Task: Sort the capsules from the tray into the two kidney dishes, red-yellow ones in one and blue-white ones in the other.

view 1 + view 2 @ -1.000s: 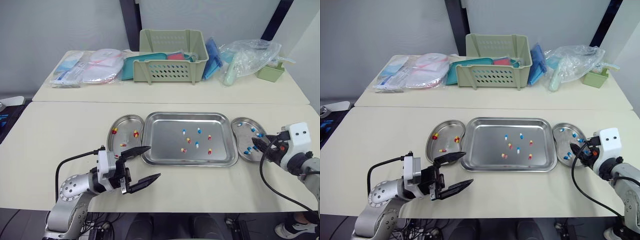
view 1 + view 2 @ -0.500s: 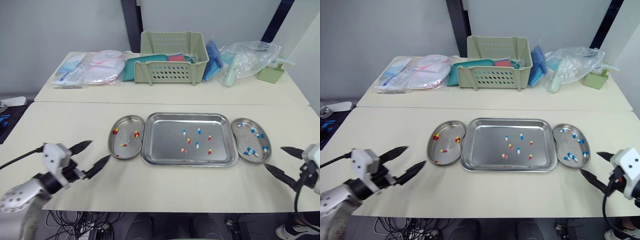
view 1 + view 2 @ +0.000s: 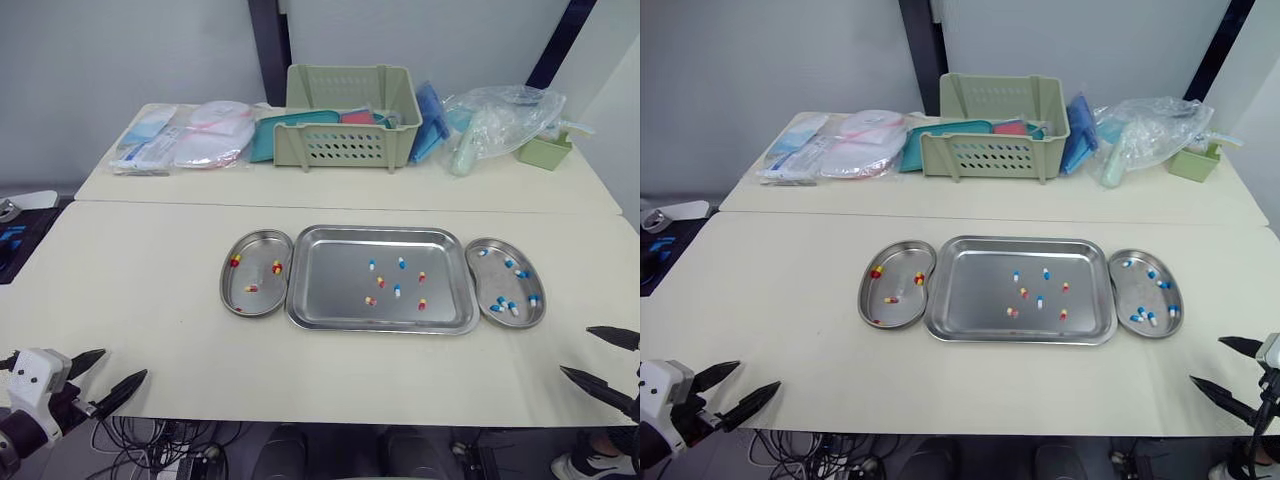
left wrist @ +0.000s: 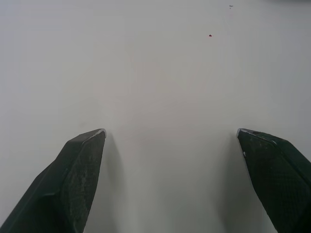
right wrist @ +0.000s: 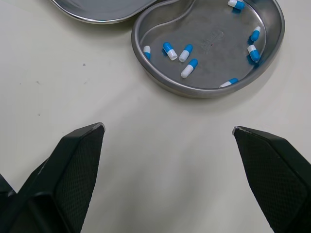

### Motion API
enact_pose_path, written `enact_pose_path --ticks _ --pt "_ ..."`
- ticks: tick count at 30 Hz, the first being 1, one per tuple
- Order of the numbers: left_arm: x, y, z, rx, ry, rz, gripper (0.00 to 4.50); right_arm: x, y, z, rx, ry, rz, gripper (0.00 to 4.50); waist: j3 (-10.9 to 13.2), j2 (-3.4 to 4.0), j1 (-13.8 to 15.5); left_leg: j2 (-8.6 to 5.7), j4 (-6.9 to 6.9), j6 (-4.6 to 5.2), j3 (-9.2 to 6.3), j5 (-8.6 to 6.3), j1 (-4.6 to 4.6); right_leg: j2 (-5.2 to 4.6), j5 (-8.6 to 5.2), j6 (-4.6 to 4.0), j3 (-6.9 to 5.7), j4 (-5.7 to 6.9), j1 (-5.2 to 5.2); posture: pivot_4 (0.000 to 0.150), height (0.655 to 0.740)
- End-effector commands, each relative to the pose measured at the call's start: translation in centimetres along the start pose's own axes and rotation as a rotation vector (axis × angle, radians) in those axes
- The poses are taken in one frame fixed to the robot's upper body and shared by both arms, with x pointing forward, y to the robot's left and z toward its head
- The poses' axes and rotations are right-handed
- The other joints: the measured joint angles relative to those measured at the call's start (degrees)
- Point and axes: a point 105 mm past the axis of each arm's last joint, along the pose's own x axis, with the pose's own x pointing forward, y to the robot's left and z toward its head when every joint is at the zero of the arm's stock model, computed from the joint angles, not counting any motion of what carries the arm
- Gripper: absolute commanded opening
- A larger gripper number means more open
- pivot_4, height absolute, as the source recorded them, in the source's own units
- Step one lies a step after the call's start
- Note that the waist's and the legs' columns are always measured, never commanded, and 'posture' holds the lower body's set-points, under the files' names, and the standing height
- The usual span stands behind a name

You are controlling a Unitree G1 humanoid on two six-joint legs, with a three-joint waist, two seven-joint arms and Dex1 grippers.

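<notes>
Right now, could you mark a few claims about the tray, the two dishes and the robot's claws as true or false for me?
1. The tray is already empty. False: capsules of both colours lie in it.
2. The kidney dish on the robot's right holds blue-white capsules. True.
3. The left gripper is pinching a capsule. False: it is open and empty, over the bare table near its front edge.
4. The kidney dish on the robot's left holds red-yellow capsules. True.
5. The right gripper is reaching into the tray. False: it is open, near the table's front edge, apart from the tray.
</notes>
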Motion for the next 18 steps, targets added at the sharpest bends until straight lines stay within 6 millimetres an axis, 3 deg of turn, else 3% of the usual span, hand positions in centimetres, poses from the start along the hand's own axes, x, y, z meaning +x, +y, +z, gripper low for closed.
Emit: enact_pose_path --ticks 1,4,8,13,18 --pt "0.1 0.1 0.9 0.032 -0.032 0.010 4.50 -0.1 -0.1 0.5 -0.053 -0.003 0.014 4.47 0.00 0.00 -0.01 0.00 0.00 0.00 0.00 0.00 0.00 0.00 0.00 0.00 0.00 0.00 0.00 0.150 0.7400" --pt "0.3 0.0 1.4 0.053 -0.046 -0.001 4.50 0.1 0.5 0.6 -0.080 -0.004 0.054 4.47 0.00 0.01 -0.02 0.01 -0.01 0.00 0.00 0.00 0.00 0.00 0.00 0.00 -0.01 0.00 -0.01 0.150 0.7400" --pt "0.3 -0.4 2.1 0.079 -0.053 -0.028 4.50 1.0 2.3 2.2 -0.125 -0.069 0.129 4.47 0.00 0.02 -0.01 0.01 0.00 0.00 0.00 0.00 0.00 0.00 0.00 0.00 0.00 0.02 -0.01 0.150 0.7400" --pt "0.8 -3.6 4.4 0.176 -0.076 -0.202 4.50 3.5 5.6 5.8 -0.149 -0.254 0.219 4.47 -0.02 -0.08 -0.05 0.05 0.00 0.00 -0.03 0.00 0.00 0.02 0.00 0.00 -0.02 0.03 0.00 0.150 0.7400" --pt "1.9 -7.5 7.7 0.233 -0.141 -0.391 4.50 4.6 7.3 7.1 -0.148 -0.319 0.262 4.47 -0.03 -0.10 0.14 0.01 0.02 -0.01 -0.02 0.01 -0.02 -0.01 0.01 0.00 -0.01 0.03 0.00 0.150 0.7400"
